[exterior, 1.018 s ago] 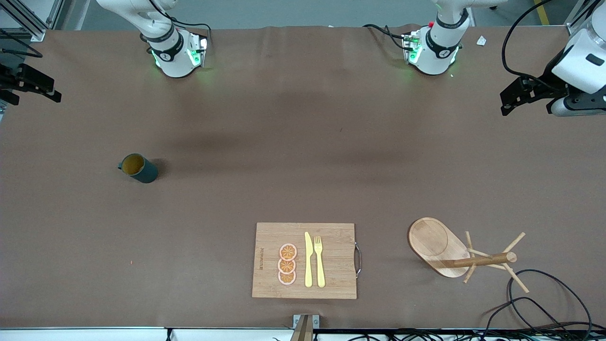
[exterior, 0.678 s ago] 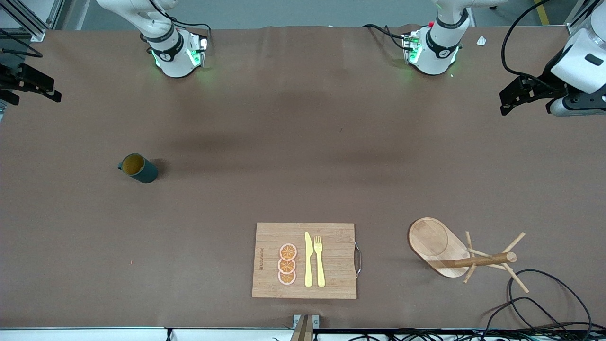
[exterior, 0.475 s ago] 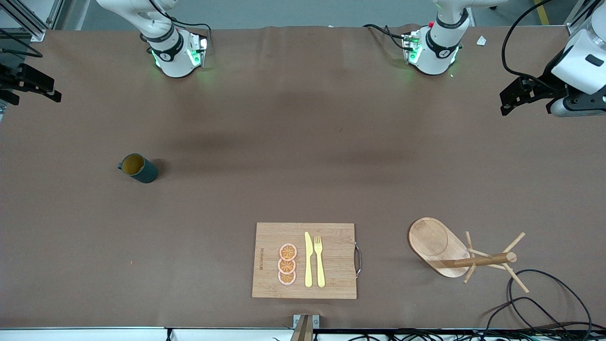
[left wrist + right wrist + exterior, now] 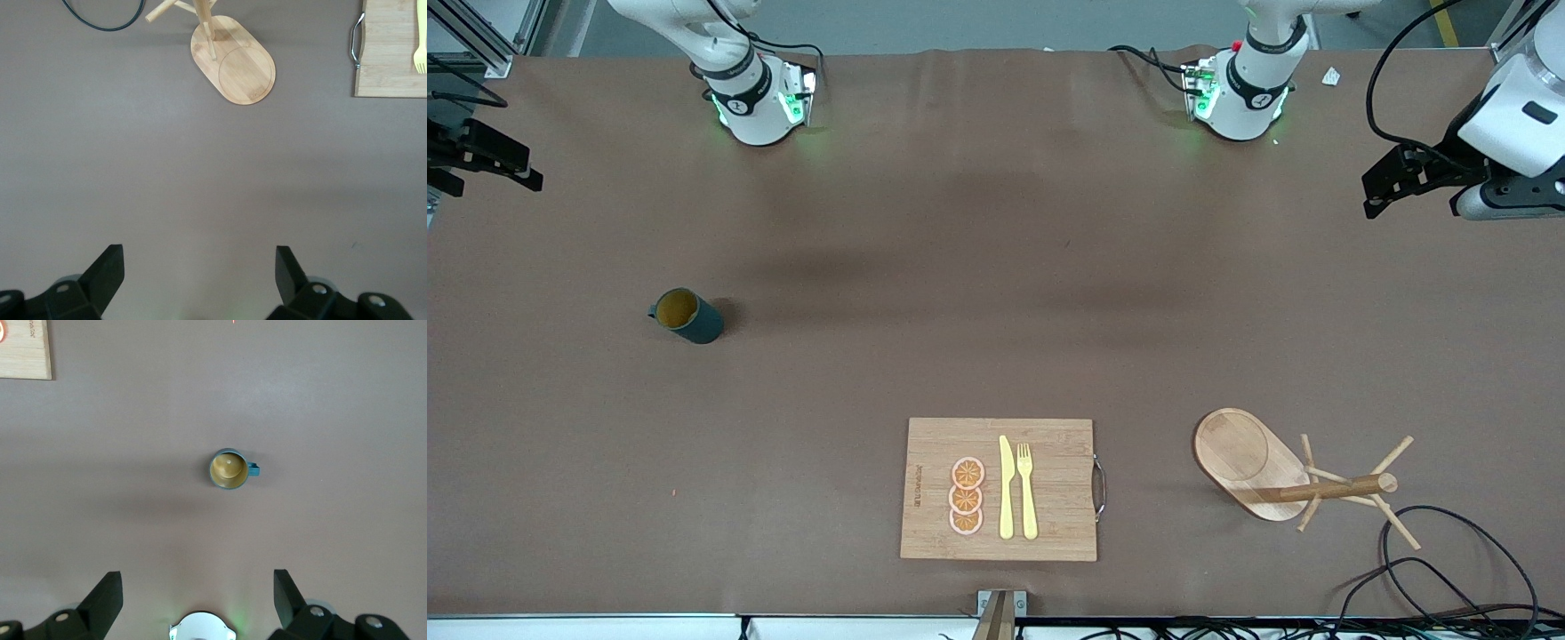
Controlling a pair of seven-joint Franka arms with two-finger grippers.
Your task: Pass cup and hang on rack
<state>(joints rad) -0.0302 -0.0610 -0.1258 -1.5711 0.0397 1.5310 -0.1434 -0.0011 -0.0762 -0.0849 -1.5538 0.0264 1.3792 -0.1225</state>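
One small dark teal ribbed cup [image 4: 687, 316] with a loop handle and mustard-yellow inside stands upright on the brown table [image 4: 960, 293] toward the right arm's end. One light bamboo rack [image 4: 1285, 476] with an oval base, central post and thin pegs stands toward the left arm's end, beside one rectangular wooden cutting board [image 4: 1000, 489] bearing three orange slices [image 4: 967, 496], one yellow knife [image 4: 1006, 487] and one yellow fork [image 4: 1027, 490]. The left gripper [image 4: 199, 275] and right gripper [image 4: 197, 599] hang high above the table, fingers spread wide, holding nothing.
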